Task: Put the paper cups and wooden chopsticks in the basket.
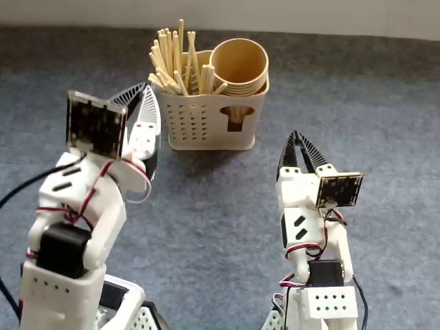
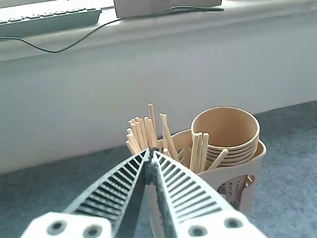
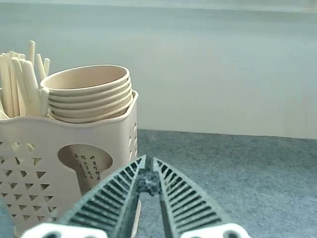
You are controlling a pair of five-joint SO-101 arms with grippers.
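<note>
**Basket loaded – both arms empty-handed**

Here's the basket (image 1: 206, 124), and it looks full: a bundle of wooden chopsticks (image 1: 175, 58) stands in one compartment and a nested stack of paper cups (image 1: 239, 63) sits in the one next to it. I can't spot anything loose on the grey surface (image 1: 220, 227) around the basket, so I'd call the job as good as finished.

The left arm (image 1: 82, 206) has its jaws pressed together and holding nothing, just beside the basket on the chopstick side. The right arm (image 1: 309, 206) also has its jaws pinched together and empty, near the basket on the cup side but apart from it.

What's left, I'd say, is a clean exit. The left jaws are the worry – some chopsticks splay out over the basket's rim towards them. Best to draw straight back from the basket wall without spreading the jaws, so no stick gets hooked and the light basket isn't tipped.
</note>
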